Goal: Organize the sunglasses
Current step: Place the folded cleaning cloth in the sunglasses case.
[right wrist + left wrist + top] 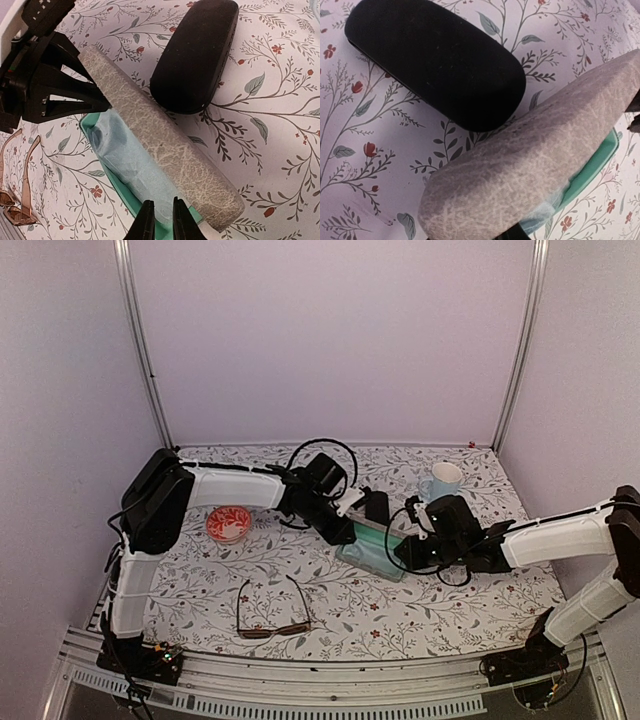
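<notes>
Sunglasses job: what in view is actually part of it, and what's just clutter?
Part of the job:
- brown-framed sunglasses
- grey case, lid up, teal lining showing
- black case, closed

Just lying about:
- red bowl
- pale mug

Floral table (200, 590), plain white walls (330, 340)

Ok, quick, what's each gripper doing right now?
Left gripper: against the grey case lid; grip cannot be told.
Right gripper: slightly open, nothing visibly held.
</notes>
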Robot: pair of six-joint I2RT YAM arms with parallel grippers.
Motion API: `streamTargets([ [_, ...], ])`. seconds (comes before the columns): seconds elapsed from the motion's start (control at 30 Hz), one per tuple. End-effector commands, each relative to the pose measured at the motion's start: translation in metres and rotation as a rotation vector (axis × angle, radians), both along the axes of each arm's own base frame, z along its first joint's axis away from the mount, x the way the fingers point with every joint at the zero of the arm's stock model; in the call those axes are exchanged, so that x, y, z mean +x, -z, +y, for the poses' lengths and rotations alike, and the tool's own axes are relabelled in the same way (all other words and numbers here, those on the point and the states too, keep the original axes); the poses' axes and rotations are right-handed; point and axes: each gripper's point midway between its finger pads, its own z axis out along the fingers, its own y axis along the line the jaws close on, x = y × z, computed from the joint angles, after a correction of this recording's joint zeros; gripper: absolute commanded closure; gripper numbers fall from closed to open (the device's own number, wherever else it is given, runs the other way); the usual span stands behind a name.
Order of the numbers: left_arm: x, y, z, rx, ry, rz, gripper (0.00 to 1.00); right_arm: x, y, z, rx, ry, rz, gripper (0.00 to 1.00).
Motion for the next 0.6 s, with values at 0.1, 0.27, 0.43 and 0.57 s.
streamTargets([
  [0.1, -0.005, -0.031, -0.003, -0.053, -0.014, -0.056, 0.71, -0.008, -0.003, 0.015, 0.03, -0.025, -0.006, 0.85],
  [0.27, -0.015, -0.042, 0.0, -0.086, -0.027, -0.071, 0.66, -0.01, 0.005, 0.025, 0.055, -0.042, 0.017, 0.85],
  [0.43, -0.028, -0.047, -0.004, -0.138, -0.013, -0.045, 0.65, -0.009, 0.012, 0.03, 0.066, -0.048, 0.032, 0.86],
  [0.57, -0.037, -0.047, -0.014, -0.203, 0.005, 0.002, 0.64, -0.007, 0.016, 0.032, 0.062, -0.043, 0.041, 0.87],
])
